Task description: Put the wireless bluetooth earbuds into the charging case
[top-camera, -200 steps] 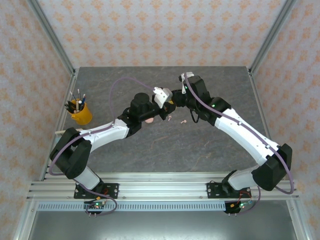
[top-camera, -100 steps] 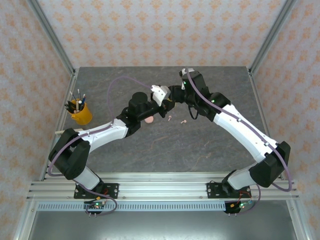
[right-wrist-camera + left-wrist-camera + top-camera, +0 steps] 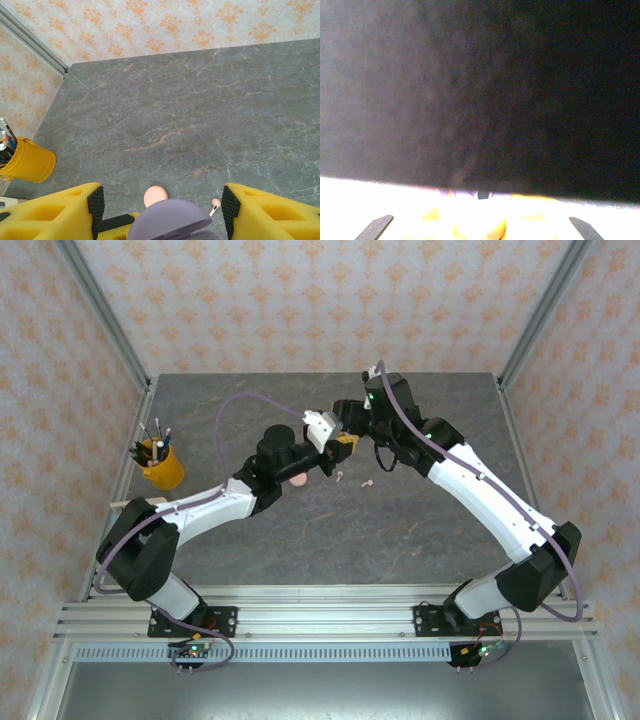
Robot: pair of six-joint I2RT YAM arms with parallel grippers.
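My left gripper is shut on a lilac charging case held above the middle of the table; its lid stands open. The left wrist view is dark and washed out, with a lilac patch low between the left gripper's yellow fingers. My right gripper is open, its pads standing wide on either side of the lilac case without touching it; in the top view the right gripper faces the left one. Two pale pink earbuds lie on the table, one earbud near the right finger. A pink case lies shut below.
A yellow cup of pens stands at the table's left edge. Metal frame posts and patterned walls bound the grey stone-look tabletop. The back half of the tabletop lies bare ahead of the right wrist.
The right gripper has opened and drawn back slightly toward the far side. The left gripper has held still with the lilac case.
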